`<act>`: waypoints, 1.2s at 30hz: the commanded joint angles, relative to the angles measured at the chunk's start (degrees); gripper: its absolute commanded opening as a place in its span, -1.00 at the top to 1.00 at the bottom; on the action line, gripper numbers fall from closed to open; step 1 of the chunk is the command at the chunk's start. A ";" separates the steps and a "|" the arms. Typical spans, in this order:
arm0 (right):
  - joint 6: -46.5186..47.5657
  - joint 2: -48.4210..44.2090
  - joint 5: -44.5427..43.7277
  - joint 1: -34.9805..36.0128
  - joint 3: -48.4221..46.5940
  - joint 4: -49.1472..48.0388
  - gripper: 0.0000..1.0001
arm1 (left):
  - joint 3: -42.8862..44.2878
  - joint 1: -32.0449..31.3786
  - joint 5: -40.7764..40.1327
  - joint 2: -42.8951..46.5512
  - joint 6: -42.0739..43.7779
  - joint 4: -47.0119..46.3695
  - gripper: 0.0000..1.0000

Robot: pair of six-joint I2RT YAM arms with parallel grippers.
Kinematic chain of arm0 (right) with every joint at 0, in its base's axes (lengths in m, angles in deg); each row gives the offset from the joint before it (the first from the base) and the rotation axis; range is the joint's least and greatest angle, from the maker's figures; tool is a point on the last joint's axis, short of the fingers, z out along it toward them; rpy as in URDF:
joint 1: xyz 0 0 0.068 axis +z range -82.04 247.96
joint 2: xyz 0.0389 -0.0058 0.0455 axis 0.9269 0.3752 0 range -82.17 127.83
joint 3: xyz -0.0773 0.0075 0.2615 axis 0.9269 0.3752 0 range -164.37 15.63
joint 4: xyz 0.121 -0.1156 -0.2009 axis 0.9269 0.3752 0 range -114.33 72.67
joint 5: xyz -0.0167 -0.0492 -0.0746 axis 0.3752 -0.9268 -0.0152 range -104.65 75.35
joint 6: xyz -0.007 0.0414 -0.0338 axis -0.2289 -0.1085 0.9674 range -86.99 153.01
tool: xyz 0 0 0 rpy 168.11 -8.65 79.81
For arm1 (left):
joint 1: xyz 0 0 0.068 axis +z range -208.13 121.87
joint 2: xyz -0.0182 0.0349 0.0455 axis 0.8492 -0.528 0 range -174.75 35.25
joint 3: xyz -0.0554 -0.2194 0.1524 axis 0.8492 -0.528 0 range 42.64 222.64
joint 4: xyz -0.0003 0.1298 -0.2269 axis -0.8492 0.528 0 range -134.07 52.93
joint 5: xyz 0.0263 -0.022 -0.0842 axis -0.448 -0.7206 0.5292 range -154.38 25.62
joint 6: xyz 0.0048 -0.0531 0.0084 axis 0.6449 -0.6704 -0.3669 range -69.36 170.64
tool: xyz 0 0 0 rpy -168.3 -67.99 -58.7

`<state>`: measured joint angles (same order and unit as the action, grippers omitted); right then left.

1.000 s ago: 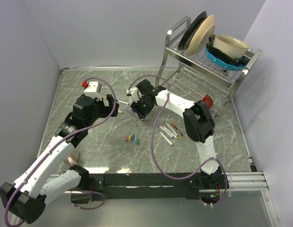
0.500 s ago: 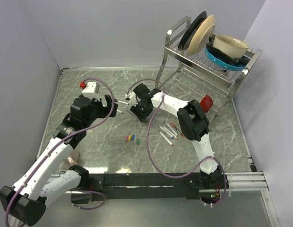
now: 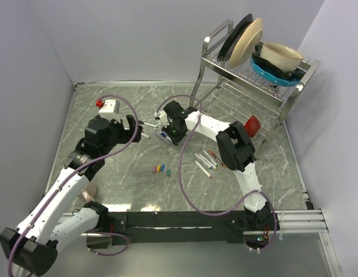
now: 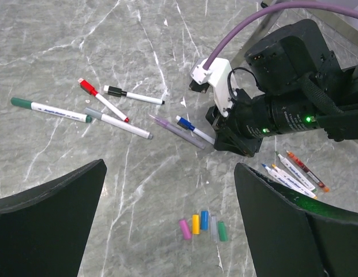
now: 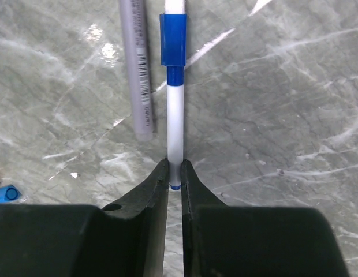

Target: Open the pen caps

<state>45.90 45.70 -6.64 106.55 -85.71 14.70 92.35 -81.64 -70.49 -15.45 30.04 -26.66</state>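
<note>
My right gripper [image 5: 174,176] is shut on the rear end of a white-barrelled pen [image 5: 175,115] lying on the table, with its blue cap [image 5: 172,39] at the far end. A grey pen [image 5: 138,69] lies beside it. In the left wrist view the right gripper [image 4: 216,138] is low over the blue-capped pen's rear end. My left gripper [image 4: 173,225] is open and empty, held high. Below it lie several loose pen caps [image 4: 202,224] in a row, also in the top view [image 3: 161,169]. Capped green [image 4: 49,109], red [image 4: 103,99] and black [image 4: 133,95] pens lie to the left.
Several uncapped pens [image 3: 207,161] lie right of the loose caps. A metal dish rack [image 3: 248,75] with plates and bowls stands at the back right, a red object [image 3: 253,123] at its foot. A white box with a red part [image 3: 109,105] sits on my left wrist.
My right gripper has shifted a little left and back, down onto the blue-capped pen. My left gripper has edged slightly left and stays open.
</note>
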 commanded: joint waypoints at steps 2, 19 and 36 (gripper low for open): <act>-0.75 -3.41 -0.02 -1.58 1.67 -0.97 1.00 | -0.67 1.88 3.46 1.48 0.21 -2.64 -0.99; 6.80 -44.55 42.95 -15.38 35.77 -9.67 1.00 | -29.40 4.80 25.72 6.76 -51.53 -60.53 -0.99; 6.54 -46.31 52.02 -16.97 37.00 -7.64 1.00 | -13.07 -17.53 -1.18 -13.54 -44.35 -45.54 -0.65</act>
<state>52.19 -0.24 42.37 89.61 -47.98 7.64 74.34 -97.37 -64.50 -26.27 -15.00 -77.85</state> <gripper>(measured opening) 0.163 0.864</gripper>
